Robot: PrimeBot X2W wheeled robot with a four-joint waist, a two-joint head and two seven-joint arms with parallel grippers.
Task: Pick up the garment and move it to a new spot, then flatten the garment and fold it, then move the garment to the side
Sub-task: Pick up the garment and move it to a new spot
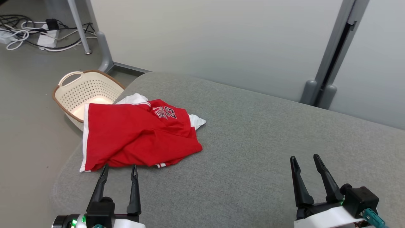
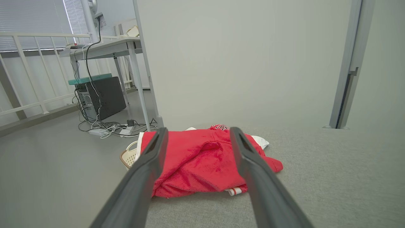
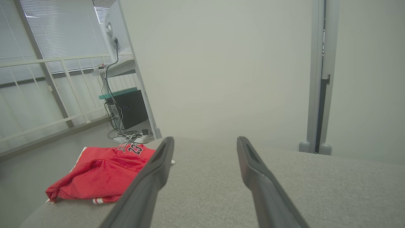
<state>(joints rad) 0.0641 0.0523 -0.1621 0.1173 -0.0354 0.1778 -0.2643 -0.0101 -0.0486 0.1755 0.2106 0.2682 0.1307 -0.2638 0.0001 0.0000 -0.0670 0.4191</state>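
A crumpled red jersey [image 1: 139,133] lies on the grey woven tabletop [image 1: 253,142], while the slim dark left pincer [image 1: 120,166] and right pincer [image 1: 304,156] gape empty.

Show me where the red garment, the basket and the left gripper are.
red garment [image 1: 133,136], head view, middle of its red front.
basket [image 1: 90,88], head view, perforated inner wall.
left gripper [image 1: 120,166], head view, midway between its open fingertips.
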